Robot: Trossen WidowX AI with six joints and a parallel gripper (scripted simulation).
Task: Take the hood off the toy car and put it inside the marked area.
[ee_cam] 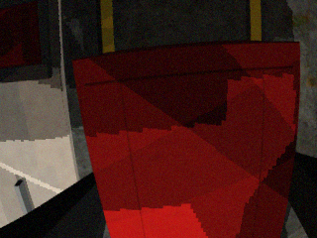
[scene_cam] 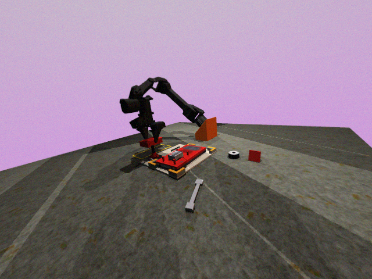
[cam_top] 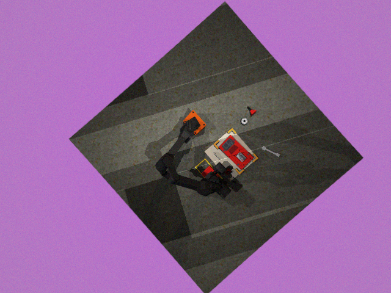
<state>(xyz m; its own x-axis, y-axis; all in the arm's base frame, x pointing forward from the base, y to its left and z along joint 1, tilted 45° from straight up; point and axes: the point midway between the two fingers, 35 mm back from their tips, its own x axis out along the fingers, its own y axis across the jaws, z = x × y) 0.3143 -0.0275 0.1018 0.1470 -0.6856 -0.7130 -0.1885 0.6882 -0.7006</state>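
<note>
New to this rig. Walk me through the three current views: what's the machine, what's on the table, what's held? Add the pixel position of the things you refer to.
One black robot arm on an orange base (cam_top: 201, 123) (scene_cam: 211, 130). Top view looks straight down; exterior looks from the side; wrist looks past the fingers (scene_cam: 151, 140). They hold the red hood (cam_top: 207, 170) (scene_cam: 147, 142) (ee_cam: 188, 149) above the table. Beside the yellow-outlined area (cam_top: 200, 163) (scene_cam: 167, 145) sits the toy car (cam_top: 233, 150) (scene_cam: 192, 153) on a pale board (cam_top: 212, 152) (scene_cam: 196, 163). Also out: a wrench-like bar (cam_top: 270, 151) (scene_cam: 194, 195) and a ring (cam_top: 241, 122) (scene_cam: 229, 155).
</note>
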